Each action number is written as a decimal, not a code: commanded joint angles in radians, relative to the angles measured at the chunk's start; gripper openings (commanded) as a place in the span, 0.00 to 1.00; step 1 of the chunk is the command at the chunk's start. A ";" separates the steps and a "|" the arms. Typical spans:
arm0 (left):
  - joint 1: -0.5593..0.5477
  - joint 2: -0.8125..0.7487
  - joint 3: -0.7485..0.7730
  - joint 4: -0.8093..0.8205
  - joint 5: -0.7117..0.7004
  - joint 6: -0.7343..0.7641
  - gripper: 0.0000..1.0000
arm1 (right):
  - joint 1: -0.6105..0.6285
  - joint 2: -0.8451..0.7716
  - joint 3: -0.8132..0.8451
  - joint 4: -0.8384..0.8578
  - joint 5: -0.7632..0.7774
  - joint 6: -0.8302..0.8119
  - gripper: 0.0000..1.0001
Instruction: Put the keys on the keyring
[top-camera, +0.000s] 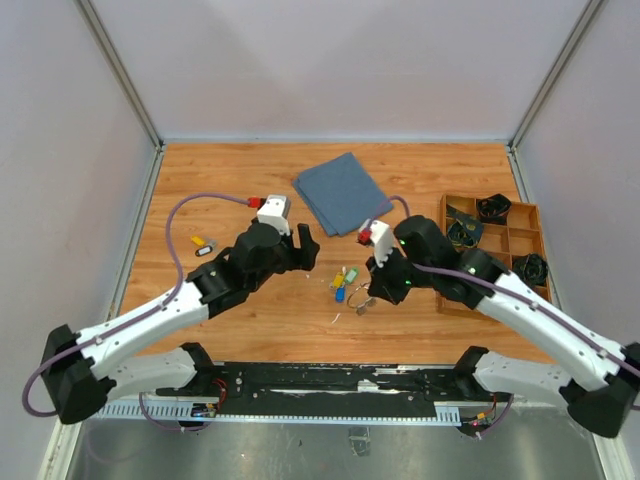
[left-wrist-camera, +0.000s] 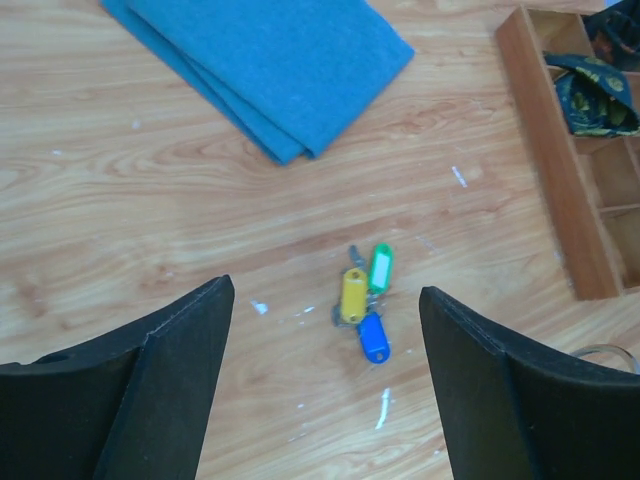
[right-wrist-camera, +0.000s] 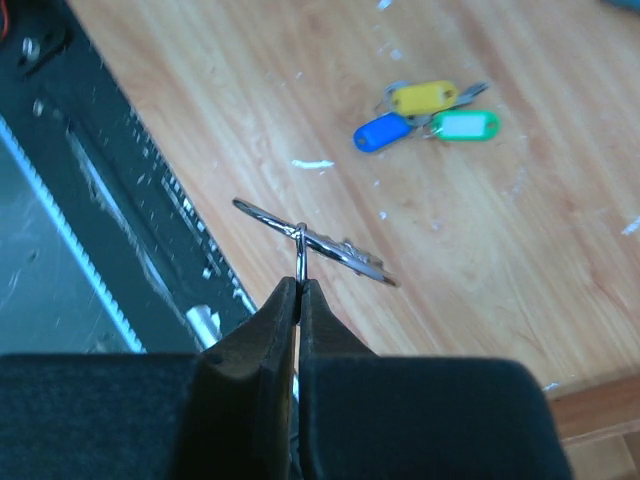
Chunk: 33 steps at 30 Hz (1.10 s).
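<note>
While the right claw (right-wrist-camera: 298, 290) is pinched shut on the keyring (right-wrist-camera: 312, 242), the left claw (left-wrist-camera: 325, 295) hangs wide open with nothing in it. The keyring sticks out just past the tips of the right claw, and we see it from its thin side. The keys (left-wrist-camera: 362, 298) lie flat on the counter (left-wrist-camera: 150, 200) in one little bunch. They are to the right of the left claw and a bit ahead of the right claw. The yellow tag (left-wrist-camera: 353, 294), the green tag (left-wrist-camera: 381, 268) and the blue tag (left-wrist-camera: 373, 338) touch each other.

I think the job now is to pick up one key. The left claw should move right and down and close on just one tag, not all three. The blue tag looks easiest, because it sticks out at the end of the bunch nearest the left claw. Grab it by its long sides, so the tiny key's hole is free. The right claw should hold the keyring steady. The tags look small and smooth, so one may slip.
</note>
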 joint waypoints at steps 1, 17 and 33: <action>0.000 -0.137 -0.080 0.010 -0.070 0.159 0.81 | -0.013 0.176 0.127 -0.246 -0.178 -0.175 0.01; 0.000 -0.350 -0.229 0.250 0.425 0.295 0.82 | 0.013 0.297 0.241 -0.215 -0.337 -0.251 0.01; -0.324 -0.333 -0.106 0.392 0.170 0.744 0.79 | 0.007 0.327 0.531 -0.437 -0.285 -0.096 0.01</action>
